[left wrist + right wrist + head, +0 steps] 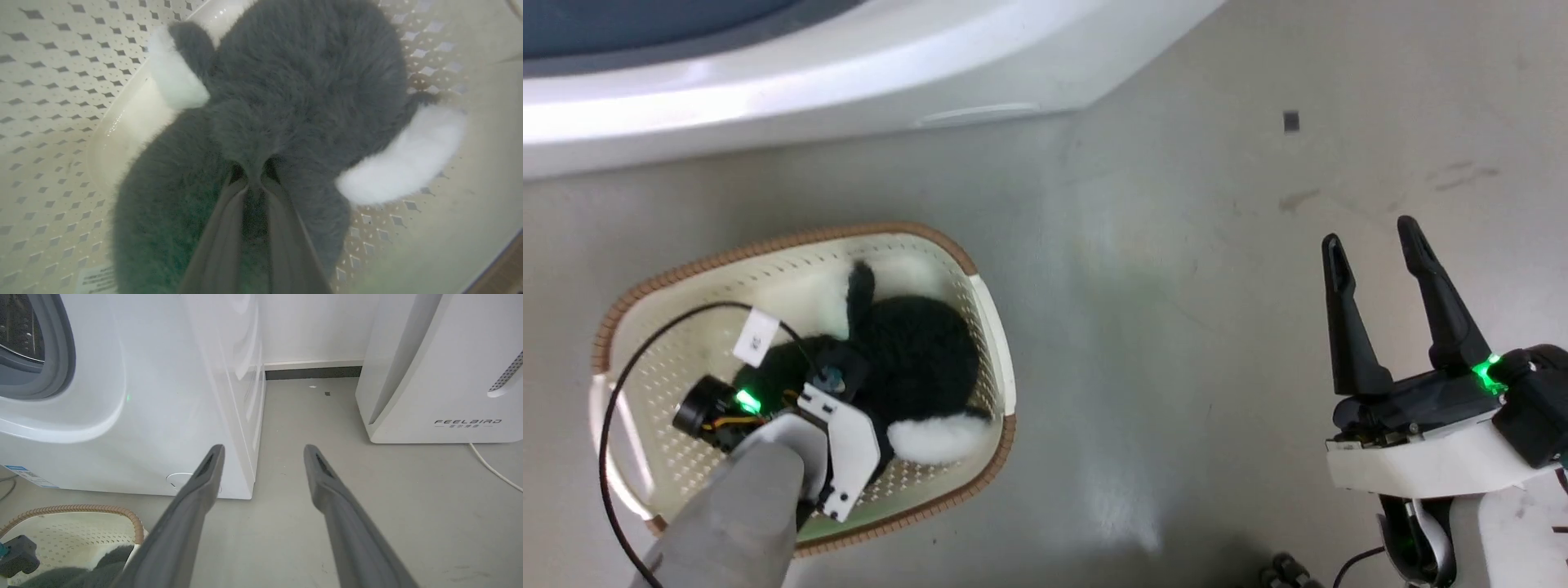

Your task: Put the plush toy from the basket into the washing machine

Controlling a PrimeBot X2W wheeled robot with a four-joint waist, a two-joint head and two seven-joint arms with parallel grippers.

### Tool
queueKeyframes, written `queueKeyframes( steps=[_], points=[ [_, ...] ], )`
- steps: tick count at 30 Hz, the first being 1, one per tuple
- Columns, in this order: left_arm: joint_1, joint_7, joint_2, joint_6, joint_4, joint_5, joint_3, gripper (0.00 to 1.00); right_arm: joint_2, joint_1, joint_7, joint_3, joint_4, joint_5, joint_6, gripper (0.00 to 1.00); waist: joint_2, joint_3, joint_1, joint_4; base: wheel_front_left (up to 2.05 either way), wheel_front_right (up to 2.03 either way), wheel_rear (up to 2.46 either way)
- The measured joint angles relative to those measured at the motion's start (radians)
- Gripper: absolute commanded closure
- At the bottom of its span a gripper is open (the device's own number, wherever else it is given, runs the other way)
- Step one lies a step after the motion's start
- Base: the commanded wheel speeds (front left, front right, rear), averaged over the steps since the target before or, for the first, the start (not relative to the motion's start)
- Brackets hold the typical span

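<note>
Reaching down into the basket [792,242]: left gripper [254,181], its pale forearm [737,514] slanting in from below, wrist tipped so the fingers [222,232] point straight down into the plush toy [920,359].

- Left gripper: fingers drawn together, clamped on a ridge of dark fur (the tips are half sunk in the pile). The toy lies on the basket's perforated bottom, directly under and around the fingertips. One white patch lies just beyond the tips to the left in the wrist view, a larger one to the right.
- Right gripper [1369,232]: held level over bare floor [1176,343], well apart from the basket, fingers spread, nothing between them.
- Washing machine [163,396]: ahead and left of the right gripper's fingers, porthole at the far left.
- FEELBIRD appliance [441,375]: ahead and right of them.
</note>
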Motion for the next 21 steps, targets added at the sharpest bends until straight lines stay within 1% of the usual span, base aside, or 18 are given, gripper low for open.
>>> queueKeyframes(
  steps=[4,5,11,16,21],
  points=[
    [0.034,-0.038,-0.012,0.002,0.0,-0.015,0.003,1.0,0.0,0.005,0.0,-0.002,0.021,-0.007,0.0,0.0,0.0,-0.058,0.0,0.01,0.0,0.0,0.0],
    [0.066,-0.063,-0.021,0.005,-0.002,-0.028,0.007,1.0,0.0,0.011,0.0,-0.003,0.034,-0.01,0.0,0.0,0.0001,-0.107,0.0,0.017,0.0,0.0,0.0],
    [0.143,-0.08,-0.033,0.022,-0.039,-0.062,0.032,1.0,0.0,0.051,0.0,-0.015,0.06,-0.016,0.0,0.0,0.0001,-0.215,-0.0001,0.037,0.0,0.0,0.0],
    [0.219,-0.086,-0.028,0.046,-0.174,-0.078,0.065,1.0,0.0,0.078,0.0,-0.027,0.074,-0.017,0.0,0.0,0.0001,-0.305,-0.0001,0.062,0.0,0.0,0.0],
    [0.308,-0.086,-0.01,0.072,-0.318,-0.085,0.109,1.0,0.0,0.105,0.0,-0.033,0.088,-0.017,0.0,0.0,0.0001,-0.388,-0.0001,0.092,0.0,0.0,0.0]
  ],
)
